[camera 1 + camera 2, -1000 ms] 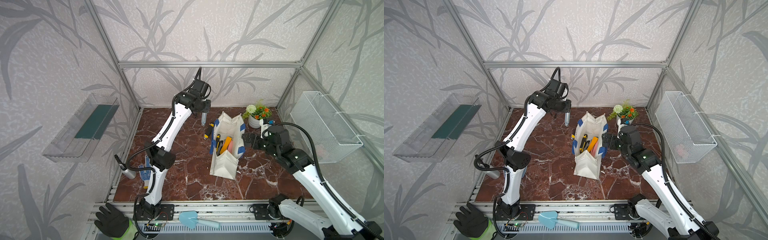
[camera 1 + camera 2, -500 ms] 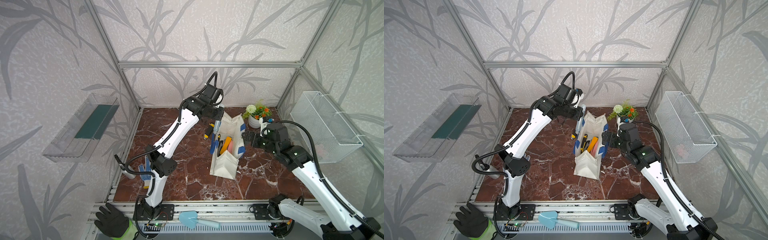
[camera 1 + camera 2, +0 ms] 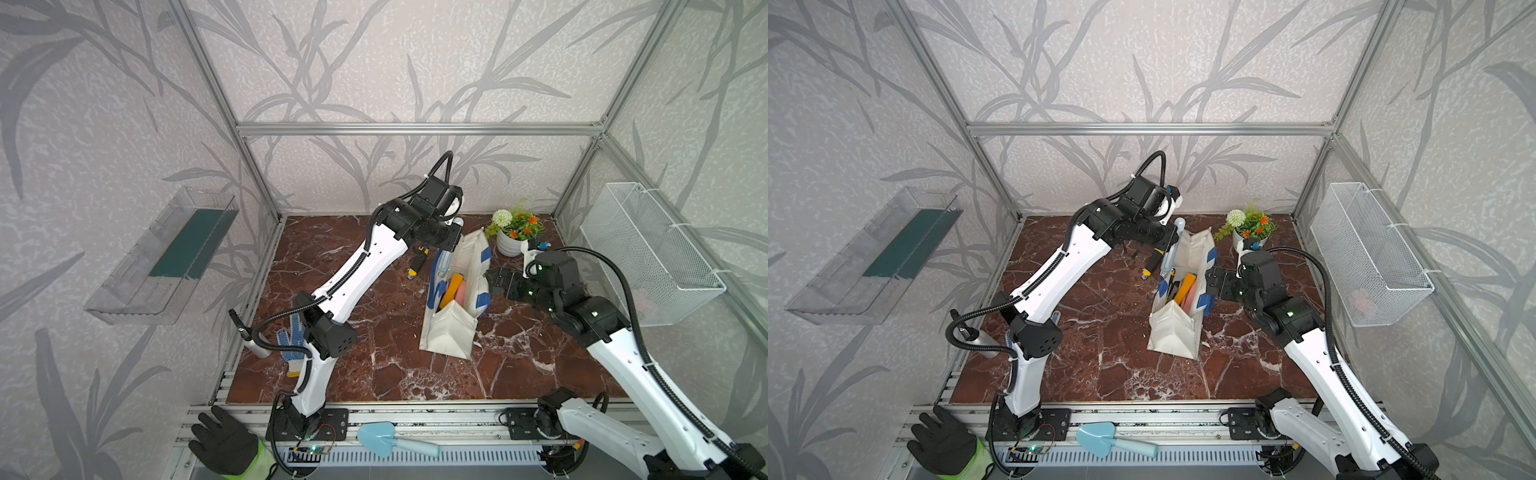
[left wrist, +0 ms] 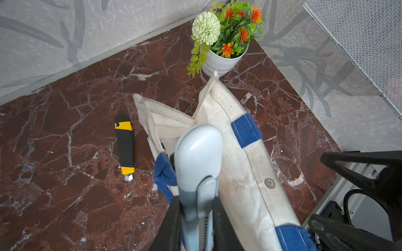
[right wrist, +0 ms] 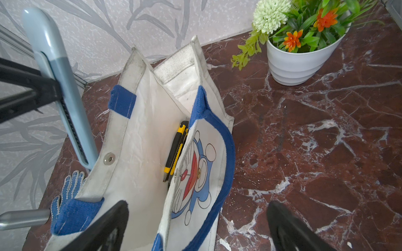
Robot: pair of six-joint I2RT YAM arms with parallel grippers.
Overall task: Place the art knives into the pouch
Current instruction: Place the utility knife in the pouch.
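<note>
Your left hand is clamped on the pale blue art knife, blade end down by the rim of the pouch. Your right hand gapes wide, gripping nothing, straddling its cat-printed wall.

Arm pair, matched: left arm and right arm, white moulded shells with small dark screw holes, black joint housings, black corrugated conduit looped outside; left elbow cover black, perforated; left gripper and right gripper, black angular fingers; black base plates on the front rail.
</note>
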